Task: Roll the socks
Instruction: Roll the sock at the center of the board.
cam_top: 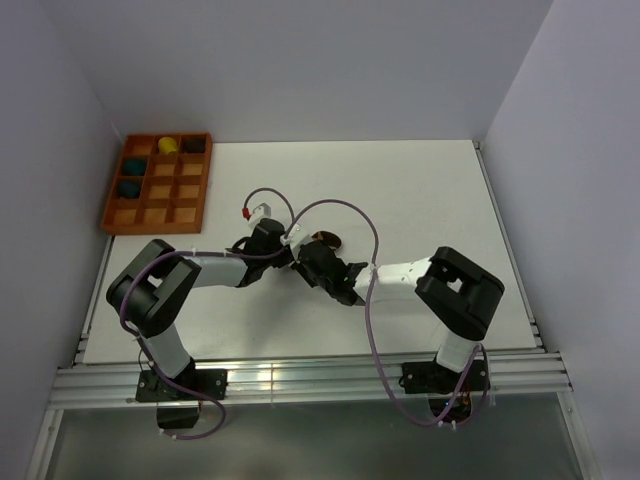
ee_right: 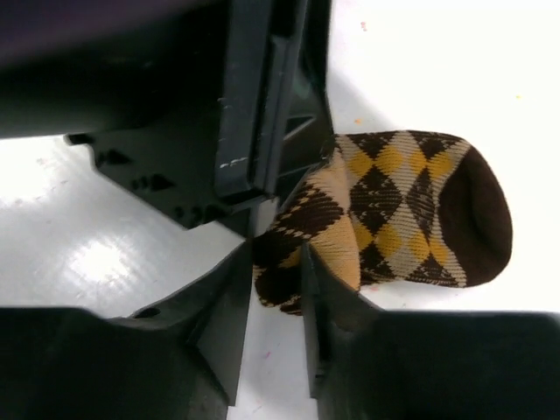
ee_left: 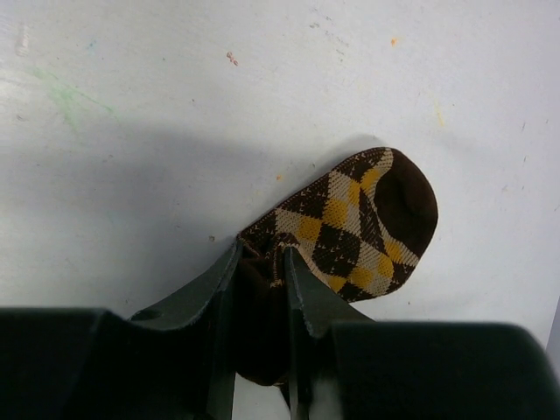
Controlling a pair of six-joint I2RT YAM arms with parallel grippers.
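On the white table [cam_top: 420, 190], the dark-brown and tan argyle socks [ee_left: 359, 227] lie bunched. They are soft, light knit, likely to spring loose, so best pinched at the fold. The left gripper [ee_left: 261, 262] is clamped on the dark cuff end; the right gripper [ee_right: 278, 267] nips the fold beside it. The orange compartment tray [cam_top: 158, 213], holding teal sock balls [cam_top: 134, 166], sits well apart — only the crowded grippers hinder each other.

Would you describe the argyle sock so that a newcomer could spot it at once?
On the white table, look to the middle, where the left hand and right hand meet. Both pinch the sock. Its tan diamonds and dark toe set it apart from the teal sock balls and yellow sock ball in the corner tray.
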